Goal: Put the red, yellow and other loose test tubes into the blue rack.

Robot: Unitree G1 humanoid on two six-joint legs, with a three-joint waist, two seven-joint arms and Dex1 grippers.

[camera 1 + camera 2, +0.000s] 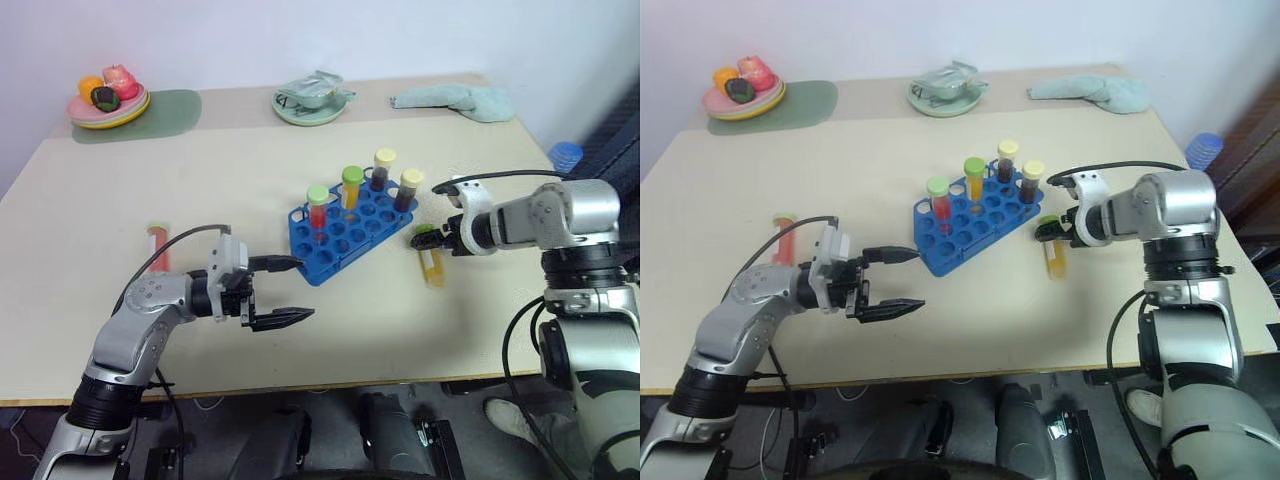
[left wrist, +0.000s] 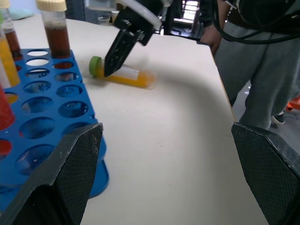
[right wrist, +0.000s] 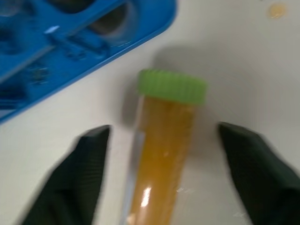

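The blue rack [image 1: 345, 235] stands mid-table with several capped tubes upright in it. A yellow test tube [image 1: 433, 265] with a green cap lies on the table just right of the rack. My right gripper [image 1: 432, 240] points down over its cap end, open, one finger [image 3: 91, 171] on each side of the tube [image 3: 161, 159] with a gap on both sides. A red test tube [image 1: 157, 244] lies on the table far to the left. My left gripper [image 1: 305, 290] hovers open and holding nothing, in front of the rack's near corner and pointing right.
At the back stand a plate of toy fruit [image 1: 108, 103] on a green mat, a green dish [image 1: 310, 103] and a crumpled cloth [image 1: 455, 100]. A person [image 2: 248, 70] stands by the table's front edge, near its right end. The table's front edge lies nearer to me than my left gripper.
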